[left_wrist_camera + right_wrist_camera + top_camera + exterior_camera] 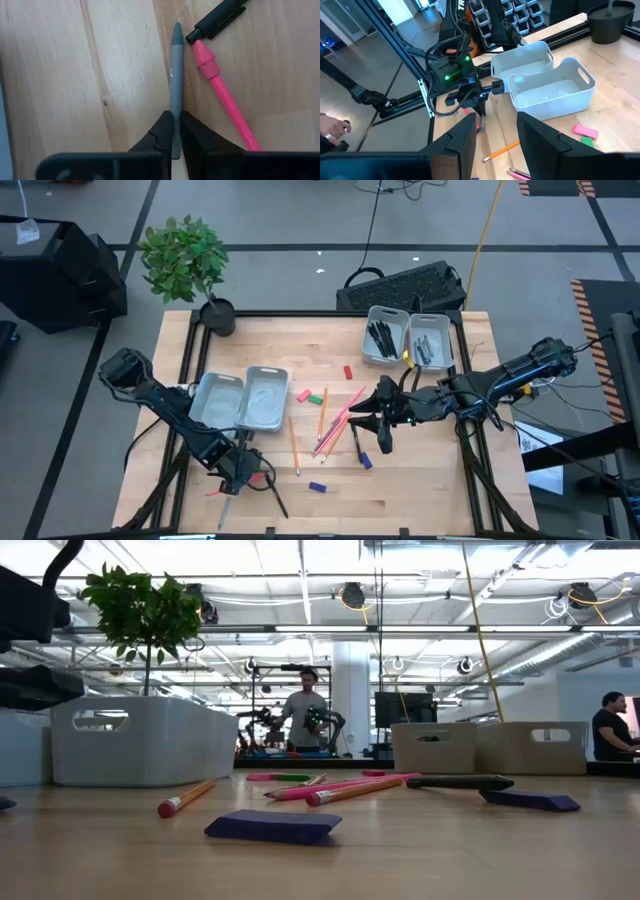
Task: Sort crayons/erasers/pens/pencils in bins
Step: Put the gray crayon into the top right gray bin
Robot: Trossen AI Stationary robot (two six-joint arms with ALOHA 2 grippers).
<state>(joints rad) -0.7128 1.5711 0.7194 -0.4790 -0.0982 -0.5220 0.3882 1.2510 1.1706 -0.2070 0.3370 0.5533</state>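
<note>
The tabletop (420, 490) carries 4 bins in 2 pairs. The pair near the far right corner (409, 338) already holds dark sticks, so I judge the sorting is partly done. The pair toward the left edge (243, 398) looks bare inside.

My right arm reaches in from the right edge, and my right fingers (372, 408) hang above the loose heap in the middle of the tabletop. In my right wrist view they stand wide apart with nothing between them.

My left fingers (232, 480) are down near the near edge, left of centre. They are pinched narrow on a grey crayon (176, 75), which lies flat on the wood. Touching its tip lies a black pen (220, 17), and just beside it a pink pencil (225, 97).

The heap in the middle holds orange and pink pencils (335, 420) fanned together, with 1 more orange pencil (294, 445) apart on its left. Small erasers lie scattered: a pink one (302, 394) and a green one (315, 397) beside the left bins, a red one (348, 371) farther back, a blue one (317, 487) near the near edge.

The step in hand, as I read it, is picking up this crayon. Next I must lift it straight off the wood without dragging the pen or pink pencil, then carry it over the wall of 1 of the bare left bins and let go.
</note>
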